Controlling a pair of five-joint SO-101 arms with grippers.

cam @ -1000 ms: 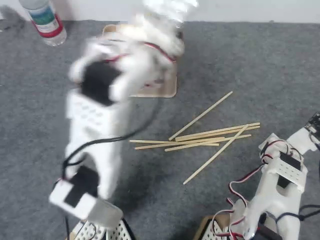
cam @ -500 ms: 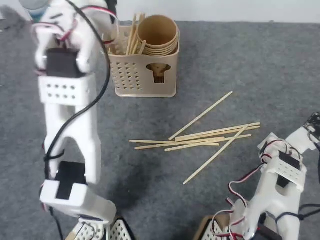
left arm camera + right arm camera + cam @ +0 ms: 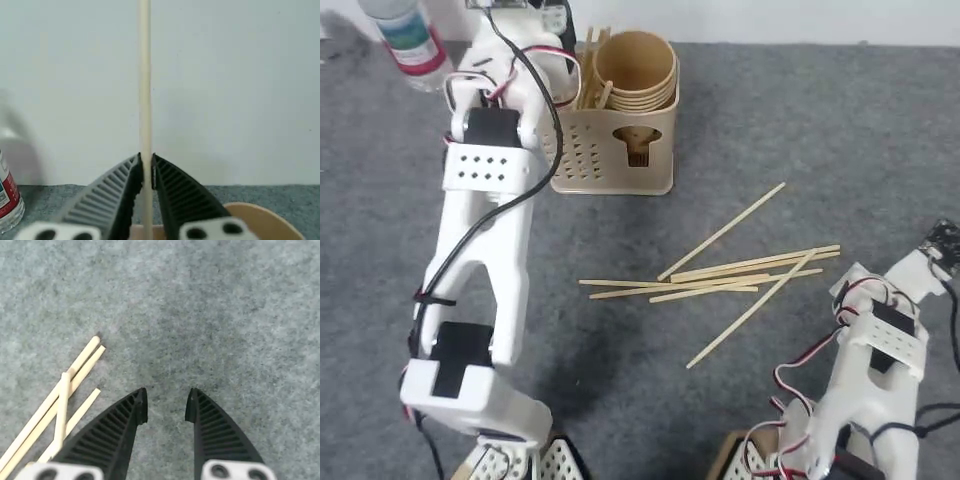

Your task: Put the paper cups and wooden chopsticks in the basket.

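A beige perforated basket stands at the back of the grey mat, holding stacked paper cups and several chopsticks. My left arm stretches up beside the basket's left side. In the left wrist view its gripper is shut on a single upright wooden chopstick, above the basket rim. Several loose chopsticks lie scattered mid-mat. My right gripper hovers open just above the mat, beside the chopstick ends.
A plastic bottle with a red label stands at the back left corner, close to the left arm; its edge shows as bottle. A white wall runs behind the mat. Both arm bases sit at the front edge.
The left arm has swung from over the basket out to the left, then settled close beside the basket's left side. The right arm has barely shifted.
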